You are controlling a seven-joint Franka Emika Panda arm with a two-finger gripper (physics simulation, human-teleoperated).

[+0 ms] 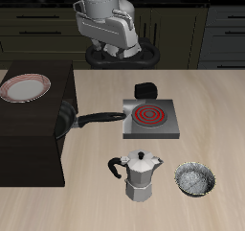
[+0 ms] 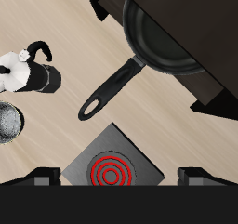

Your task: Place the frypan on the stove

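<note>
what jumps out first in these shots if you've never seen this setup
The red coil rings of the stove at mid-table catch the eye first. Next is the black frypan partly inside the dark cabinet, its long handle reaching toward the stove. Nearer the front edge stand a silver moka pot and a small metallic bowl.

frypan [image 1: 65,118] beside stove [image 1: 150,119], moka pot [image 1: 142,175] nearer front edge

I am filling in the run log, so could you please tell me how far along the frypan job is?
Nothing looks done yet. The frypan sits partly inside the dark cabinet, its handle reaching over the table toward the stove. The burner's red rings are bare. Nothing is in hand: the hand is up above the stove, holding nothing, fingers apart. Left: reach the handle, grasp, lift, set the pan on the rings.
</note>
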